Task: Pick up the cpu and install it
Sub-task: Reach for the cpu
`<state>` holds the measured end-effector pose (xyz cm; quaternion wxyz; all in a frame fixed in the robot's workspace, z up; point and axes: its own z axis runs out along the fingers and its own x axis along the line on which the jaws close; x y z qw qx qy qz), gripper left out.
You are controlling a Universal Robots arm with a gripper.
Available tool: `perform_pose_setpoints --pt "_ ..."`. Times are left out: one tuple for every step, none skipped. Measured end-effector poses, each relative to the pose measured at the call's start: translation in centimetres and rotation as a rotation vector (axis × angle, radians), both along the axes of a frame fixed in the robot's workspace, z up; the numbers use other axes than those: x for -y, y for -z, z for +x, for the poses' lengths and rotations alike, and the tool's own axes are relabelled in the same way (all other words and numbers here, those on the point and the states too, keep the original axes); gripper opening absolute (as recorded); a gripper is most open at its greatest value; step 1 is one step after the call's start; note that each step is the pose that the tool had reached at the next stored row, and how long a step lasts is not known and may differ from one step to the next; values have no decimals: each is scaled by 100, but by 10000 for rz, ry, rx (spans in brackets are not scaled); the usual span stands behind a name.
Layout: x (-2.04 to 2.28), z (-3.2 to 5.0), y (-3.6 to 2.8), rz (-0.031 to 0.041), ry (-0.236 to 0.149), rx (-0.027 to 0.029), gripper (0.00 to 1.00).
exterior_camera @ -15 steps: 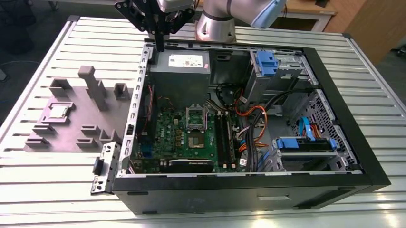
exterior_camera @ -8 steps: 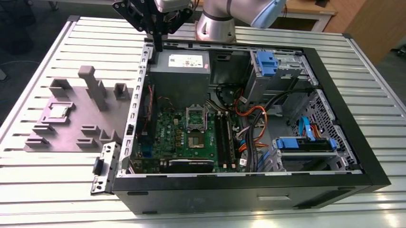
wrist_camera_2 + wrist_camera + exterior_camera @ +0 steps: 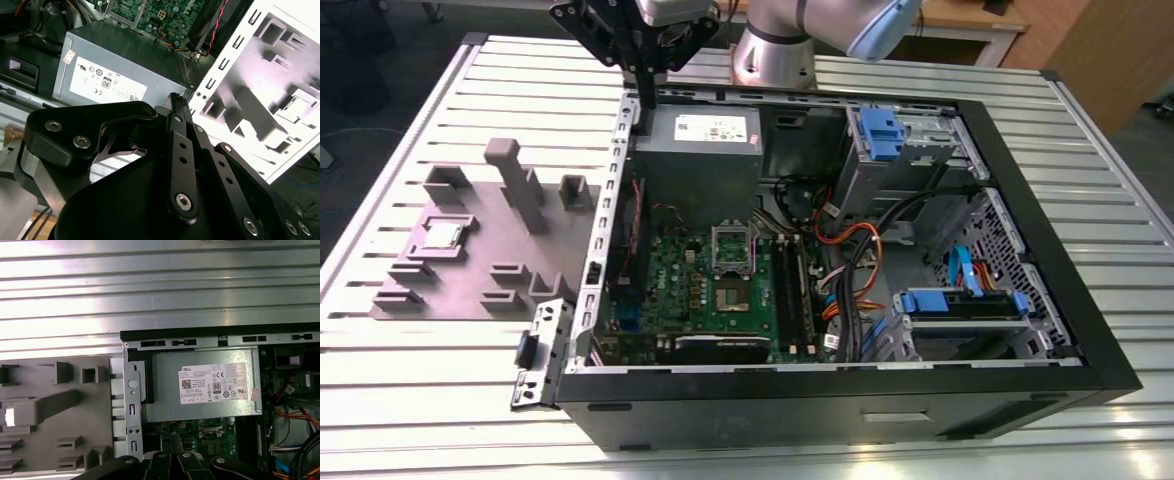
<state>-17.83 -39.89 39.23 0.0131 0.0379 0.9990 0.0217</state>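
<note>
Near the edge of the table (image 3: 400,110) at the exterior view's left lies a grey tray (image 3: 454,288) with little walls and posts. The cpu (image 3: 444,233) sits flat in a square nest in that tray, on the side far from the computer case (image 3: 854,405). Nothing touches it. A tall post (image 3: 520,190) stands on the tray between the chip and the case.

Next along, the gripper (image 3: 644,88) hangs high over the case corner nearest the tray. It is above the big grey box (image 3: 700,150) with the white label, well apart from the cpu. In the second wrist view the gripper (image 3: 173,98) has its jaws pressed together, with nothing between them.

So I think the picking-up step has not started. To take the chip, the gripper would need to be over the tray with its jaws apart enough to fit around the chip's edges. It would also need to come straight down, clear of the tall post.

Further to the exterior view's right, inside the case, the green motherboard (image 3: 700,290) lies flat with the silver socket frame (image 3: 731,245) on it. Orange and black cables (image 3: 847,240) lie just beside the board, and blue drive holders (image 3: 881,125) stand past them. The case walls and cables crowd the board, so the open way in looks to be from above.
</note>
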Motion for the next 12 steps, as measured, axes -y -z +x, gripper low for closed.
perform_pose_setpoints --pt "0 -5 1 1 0 0 10" --pt "0 -10 1 1 0 0 10" --pt "0 -14 1 1 0 0 10" --pt "0 -19 1 0 0 -1 10" --pt "0 -24 1 0 0 0 10" --pt "0 -28 1 0 0 0 10" --pt "0 -32 1 0 0 -1 10" --pt "0 -36 2 0 0 0 10" --pt "0 -40 2 0 0 -1 10" --pt "0 -45 2 1 0 0 10" --pt "0 -49 2 0 0 0 10" --pt "0 -53 2 1 0 -1 10"
